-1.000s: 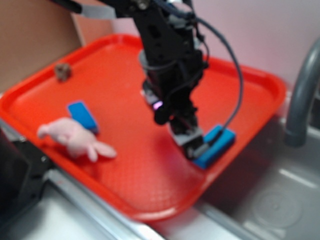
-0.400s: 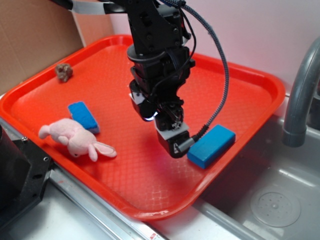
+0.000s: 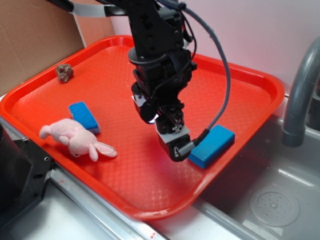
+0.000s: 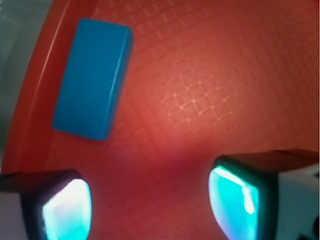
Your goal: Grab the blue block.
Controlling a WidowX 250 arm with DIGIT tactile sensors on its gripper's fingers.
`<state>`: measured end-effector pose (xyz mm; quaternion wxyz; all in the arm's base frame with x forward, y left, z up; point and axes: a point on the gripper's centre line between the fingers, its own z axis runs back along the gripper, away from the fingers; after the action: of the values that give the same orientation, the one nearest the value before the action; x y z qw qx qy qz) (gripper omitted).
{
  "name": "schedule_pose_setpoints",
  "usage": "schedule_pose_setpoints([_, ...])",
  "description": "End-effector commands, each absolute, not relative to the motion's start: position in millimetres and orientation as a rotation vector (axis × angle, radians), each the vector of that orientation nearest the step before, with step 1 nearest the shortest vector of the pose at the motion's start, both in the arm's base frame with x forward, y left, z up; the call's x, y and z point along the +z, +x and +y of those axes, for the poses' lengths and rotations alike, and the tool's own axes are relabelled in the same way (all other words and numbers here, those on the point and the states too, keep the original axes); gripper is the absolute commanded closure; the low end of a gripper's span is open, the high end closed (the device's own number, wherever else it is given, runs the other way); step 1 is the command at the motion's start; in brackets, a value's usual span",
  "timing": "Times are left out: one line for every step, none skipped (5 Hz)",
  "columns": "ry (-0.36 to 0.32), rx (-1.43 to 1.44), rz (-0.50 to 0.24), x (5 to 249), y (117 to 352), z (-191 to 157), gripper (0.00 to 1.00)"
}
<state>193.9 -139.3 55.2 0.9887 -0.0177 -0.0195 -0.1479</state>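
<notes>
The blue block (image 3: 212, 145) is a solid bright blue brick lying flat on the red tray (image 3: 250, 85), close to its right rim. In the wrist view the blue block (image 4: 93, 78) sits at the upper left, ahead of the jaws. My gripper (image 3: 175, 145) hangs just left of the block, low over the tray. In the wrist view my gripper (image 4: 150, 205) is open, with bare tray between the two glowing fingertips (image 4: 65, 210). Nothing is held.
A smaller blue sponge pad (image 3: 83, 116) and a pink plush bunny (image 3: 75, 140) lie at the tray's left front. A small brown lump (image 3: 64, 72) sits at the far left. A grey faucet (image 3: 300, 100) rises over the sink to the right. Cardboard stands behind left.
My gripper has hardly moved beside the blue block. The block has stayed near the tray's right rim.
</notes>
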Motion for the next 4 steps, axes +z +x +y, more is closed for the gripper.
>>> schedule_pose_setpoints([-0.05, -0.288, -0.068, 62, 197, -142, 0.0])
schedule_pose_setpoints([-0.061, -0.309, -0.082, 58, 210, -141, 0.0])
schedule_pose_setpoints([-0.107, -0.342, -0.089, 52, 228, -154, 0.0])
schedule_pose_setpoints([-0.124, -0.346, -0.087, 38, 263, -164, 0.0])
